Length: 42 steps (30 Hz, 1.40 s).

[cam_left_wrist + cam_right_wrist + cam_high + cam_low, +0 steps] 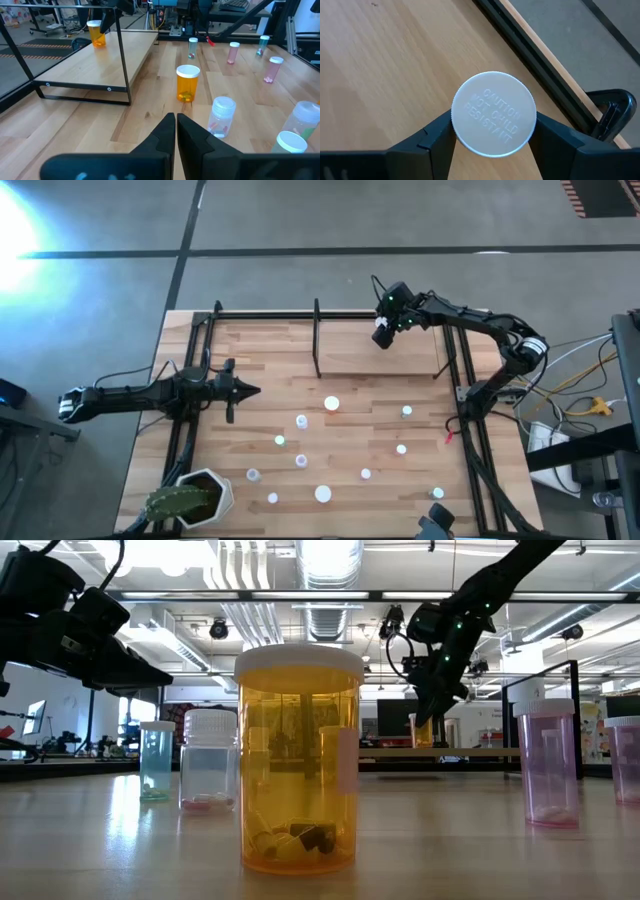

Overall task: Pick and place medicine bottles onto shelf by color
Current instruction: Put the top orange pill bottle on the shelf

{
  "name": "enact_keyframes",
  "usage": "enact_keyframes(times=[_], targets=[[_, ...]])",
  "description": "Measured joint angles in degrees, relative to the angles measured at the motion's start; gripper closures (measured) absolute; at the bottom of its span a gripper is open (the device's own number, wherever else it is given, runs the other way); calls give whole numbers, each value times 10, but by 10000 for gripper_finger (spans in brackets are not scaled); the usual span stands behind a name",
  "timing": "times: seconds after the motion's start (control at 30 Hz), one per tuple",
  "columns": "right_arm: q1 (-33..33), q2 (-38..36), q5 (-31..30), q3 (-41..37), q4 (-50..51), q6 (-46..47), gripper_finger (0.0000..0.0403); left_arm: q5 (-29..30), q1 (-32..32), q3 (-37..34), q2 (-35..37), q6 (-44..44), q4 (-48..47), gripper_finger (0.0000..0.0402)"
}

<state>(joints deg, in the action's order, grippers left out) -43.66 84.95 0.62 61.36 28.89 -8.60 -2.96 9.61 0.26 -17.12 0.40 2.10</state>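
My right gripper (381, 338) hangs over the far middle part of the shelf (380, 362), fingers slanting down around an orange medicine bottle with a white cap (494, 114). The left wrist view shows this bottle (95, 34) upright on the shelf's wood panel (90, 60). Several other medicine bottles stand on the tabletop, among them an orange one (188, 83), pink ones (273, 69) and a white-capped clear one (221, 116). My left gripper (255, 390) waits shut at the table's left, holding nothing. My right gripper has the orange bottle's white cap (458, 125) between its two fingers, one on each side of the rim. The fingers (555, 140) come from above, slanting down. The cap hides the contact itself. The bottle stands upright on the shelf panel.
Black rods and upright posts (317, 340) frame the shelf, and a black rail (545, 75) runs close past the held bottle. A white pot with a cactus (190, 498) sits at the near left corner. Loose bottles (331, 404) dot the table's near half.
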Motion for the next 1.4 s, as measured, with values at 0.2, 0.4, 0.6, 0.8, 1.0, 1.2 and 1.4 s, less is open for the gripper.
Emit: enact_keyframes(times=[0.2, 0.4, 0.6, 0.8, 1.0, 1.2, 1.4], targets=[[0, -1, 9, 0, 0, -2, 150, 0, 0, 0, 0, 0, 0, 402], [0, -30, 9, 0, 25, -4, 145, 0, 0, 0, 0, 0, 0, 402], [0, -102, -21, 1, 98, 23, 145, 0, 0, 0, 0, 0, 0, 402], [6, -189, -21, -18, 167, 54, 145, 0, 0, 0, 0, 0, 0, 402], [40, -287, 37, -102, 156, 61, 145, 0, 0, 0, 0, 0, 0, 402], [93, -350, 139, -203, 60, 80, 145, 0, 0, 0, 0, 0, 0, 402], [165, -360, 193, -271, -25, 75, 145, 0, 0, 0, 0, 0, 0, 402]])
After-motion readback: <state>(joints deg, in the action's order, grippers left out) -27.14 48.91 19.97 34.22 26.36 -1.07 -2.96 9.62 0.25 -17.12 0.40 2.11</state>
